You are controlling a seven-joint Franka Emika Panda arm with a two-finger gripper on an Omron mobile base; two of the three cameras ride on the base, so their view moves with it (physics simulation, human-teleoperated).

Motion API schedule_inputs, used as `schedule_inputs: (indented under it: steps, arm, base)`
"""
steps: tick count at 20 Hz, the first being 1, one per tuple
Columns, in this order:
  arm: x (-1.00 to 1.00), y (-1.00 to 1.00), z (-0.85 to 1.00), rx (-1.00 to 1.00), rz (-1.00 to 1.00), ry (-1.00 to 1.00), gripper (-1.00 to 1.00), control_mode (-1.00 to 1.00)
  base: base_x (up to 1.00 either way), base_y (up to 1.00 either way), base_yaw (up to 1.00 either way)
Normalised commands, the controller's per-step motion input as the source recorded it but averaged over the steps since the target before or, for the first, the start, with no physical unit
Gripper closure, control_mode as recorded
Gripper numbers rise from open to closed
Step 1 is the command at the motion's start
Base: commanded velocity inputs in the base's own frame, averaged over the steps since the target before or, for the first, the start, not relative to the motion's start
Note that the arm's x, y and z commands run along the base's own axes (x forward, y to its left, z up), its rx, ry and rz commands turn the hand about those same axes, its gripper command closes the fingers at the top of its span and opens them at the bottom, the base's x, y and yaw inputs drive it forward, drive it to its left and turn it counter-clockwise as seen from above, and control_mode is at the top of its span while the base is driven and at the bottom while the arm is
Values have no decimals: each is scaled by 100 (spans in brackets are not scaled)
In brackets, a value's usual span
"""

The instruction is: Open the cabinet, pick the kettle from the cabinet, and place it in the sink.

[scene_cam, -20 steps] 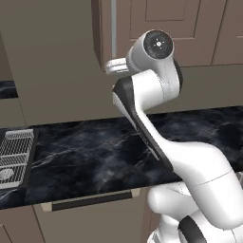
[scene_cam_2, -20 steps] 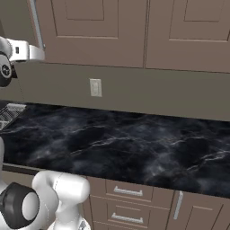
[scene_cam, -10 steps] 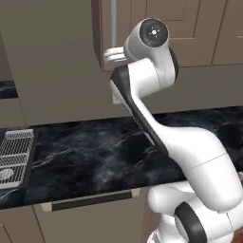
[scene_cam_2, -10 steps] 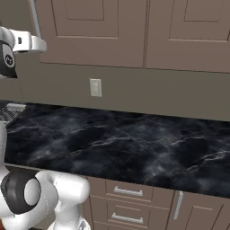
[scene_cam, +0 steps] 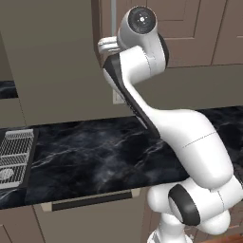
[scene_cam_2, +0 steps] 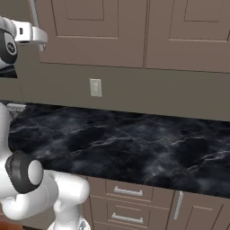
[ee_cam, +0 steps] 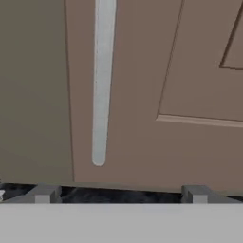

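Observation:
The brown-taupe cabinet (ee_cam: 142,118) has its doors shut, and its long silver bar handle (ee_cam: 102,85) hangs straight ahead in the hand view. My gripper (ee_cam: 118,194) is open, its two fingertips (ee_cam: 42,193) spread wide just below the handle's lower end with nothing between them. From the left base view the gripper (scene_cam: 108,45) sits high, right under the handle (scene_cam: 114,16). In the right base view the gripper (scene_cam_2: 38,36) is at the cabinet's (scene_cam_2: 90,31) lower left corner. The sink (scene_cam: 29,159) lies at the counter's far left. The kettle is hidden.
A silver wire rack (scene_cam: 14,144) lies in the sink area. The black marble counter (scene_cam_2: 117,143) runs beneath the wall cabinets, with a wall socket (scene_cam_2: 95,87) above it. Lighter base drawers (scene_cam_2: 128,193) sit under the counter. A tall panel (scene_cam: 47,61) stands left of the cabinet.
The arm has risen and carried the open gripper up and a little left, closer under the cabinet handle. The cabinet doors have not moved.

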Motion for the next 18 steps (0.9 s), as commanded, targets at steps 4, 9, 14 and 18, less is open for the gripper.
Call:
schedule_inputs:
  steps: [4, 9, 14, 18]
  arm:
    - [30, 4, 2, 0, -2, 0, -100, -100]
    - [29, 2, 0, 0, -1, 0, -100, -100]
    - [29, 8, -2, 0, -2, 0, -100, -100]
    - [31, 12, -2, 0, -2, 0, -100, -100]
  base:
    - [0, 0, 0]
    - [0, 0, 0]
    - [0, 0, 0]
    - [0, 0, 0]
